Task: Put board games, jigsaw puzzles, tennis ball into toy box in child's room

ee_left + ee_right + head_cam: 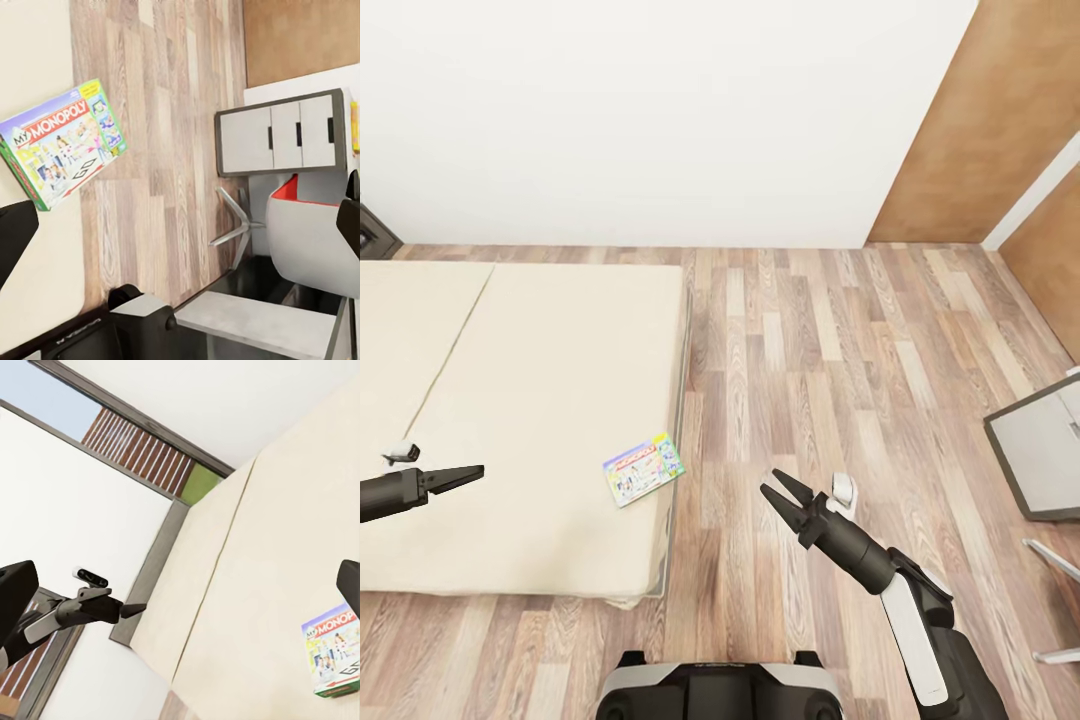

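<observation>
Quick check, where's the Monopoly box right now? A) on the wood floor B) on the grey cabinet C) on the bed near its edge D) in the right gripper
C: the Monopoly box lies flat on the cream bed close to its floor-side edge, apart from the open right gripper and the left gripper.

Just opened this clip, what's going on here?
The robot stands at the bed, where one board game, a My Monopoly box, lies near the mattress edge. The left claw hovers over the bed and is open; the right claw hangs open above the wood floor. Neither holds anything.
</observation>
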